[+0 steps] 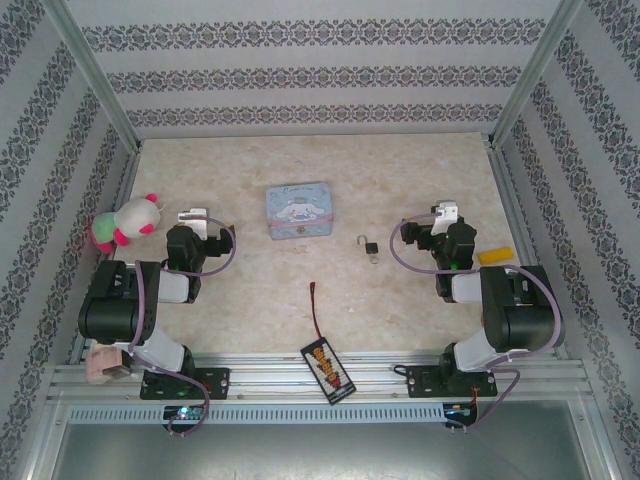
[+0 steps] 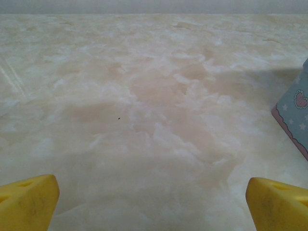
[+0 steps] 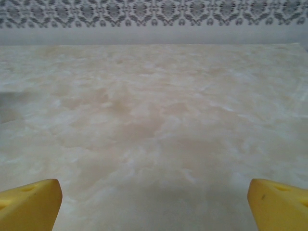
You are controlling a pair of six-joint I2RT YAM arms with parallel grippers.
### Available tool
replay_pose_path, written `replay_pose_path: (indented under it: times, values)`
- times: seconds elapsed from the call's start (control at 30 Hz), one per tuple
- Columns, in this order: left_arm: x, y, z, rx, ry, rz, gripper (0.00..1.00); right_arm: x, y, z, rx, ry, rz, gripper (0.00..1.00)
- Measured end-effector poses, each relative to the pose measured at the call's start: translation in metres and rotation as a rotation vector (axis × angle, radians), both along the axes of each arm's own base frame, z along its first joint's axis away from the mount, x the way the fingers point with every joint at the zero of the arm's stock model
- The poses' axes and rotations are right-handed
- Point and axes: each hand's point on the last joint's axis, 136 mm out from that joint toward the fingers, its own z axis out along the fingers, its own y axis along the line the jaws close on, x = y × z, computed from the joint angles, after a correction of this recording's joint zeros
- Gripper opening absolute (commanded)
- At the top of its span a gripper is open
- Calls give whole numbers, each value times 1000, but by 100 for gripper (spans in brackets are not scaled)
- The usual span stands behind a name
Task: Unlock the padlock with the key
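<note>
Presently: tiny dark padlock (image 1: 366, 242) with silvery shackle, thin silvery key (image 1: 374, 258) just beside, on beige marbled table (image 1: 300, 300). Right gripper (image 1: 440, 213), nearer, and left gripper (image 1: 193, 215) spread, empty. Pinch key by head.

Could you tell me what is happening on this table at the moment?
Nothing is being handled yet. The left end effector and the right end effector are both open and empty, each low over the table. The padlock lies untouched between the blue tin and the right arm, with what looks like the key right beside it. The unlocking has not begun.
</note>
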Motion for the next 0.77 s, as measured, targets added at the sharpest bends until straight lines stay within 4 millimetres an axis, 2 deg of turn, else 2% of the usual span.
replay_pose_path:
  times: [0.3, 0.77]
  values:
    - [0, 0, 0, -1, 0, -2, 99, 0, -9, -2, -16, 7, -53, 98]
    - [0, 0, 0, -1, 0, -2, 99, 1, -13, -2, -35, 9, -92, 98]
